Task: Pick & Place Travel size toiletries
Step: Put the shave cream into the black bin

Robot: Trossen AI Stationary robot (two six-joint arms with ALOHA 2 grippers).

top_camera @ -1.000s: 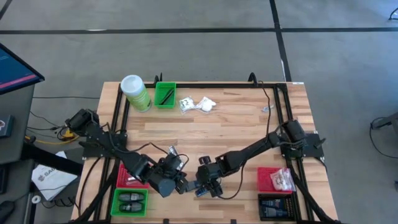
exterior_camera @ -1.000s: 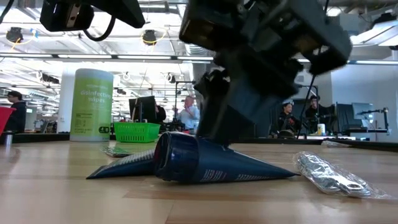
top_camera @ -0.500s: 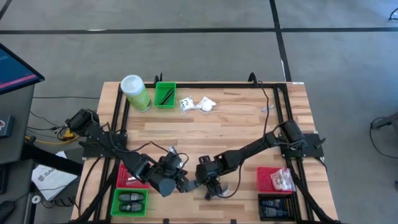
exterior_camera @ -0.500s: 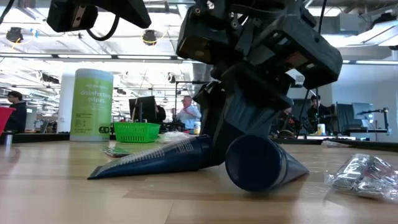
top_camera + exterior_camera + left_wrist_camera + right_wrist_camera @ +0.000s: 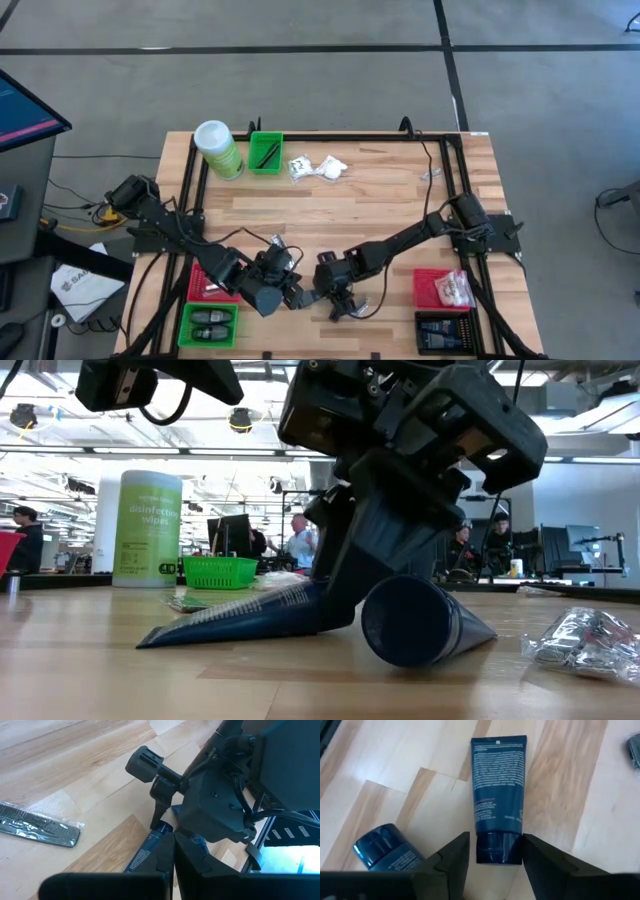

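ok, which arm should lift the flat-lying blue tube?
Right. The right gripper is open with its fingers straddling the blue tube at its cap. The left gripper waits beside.

Overhead: whole table straight down. Low: table-level, close on dark blue plastic tubes (image 5: 410,622), shared with both wrist views.

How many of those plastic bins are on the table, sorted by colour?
Green bins: 2
Red bins: 2
Black bin: 1
Total: 5
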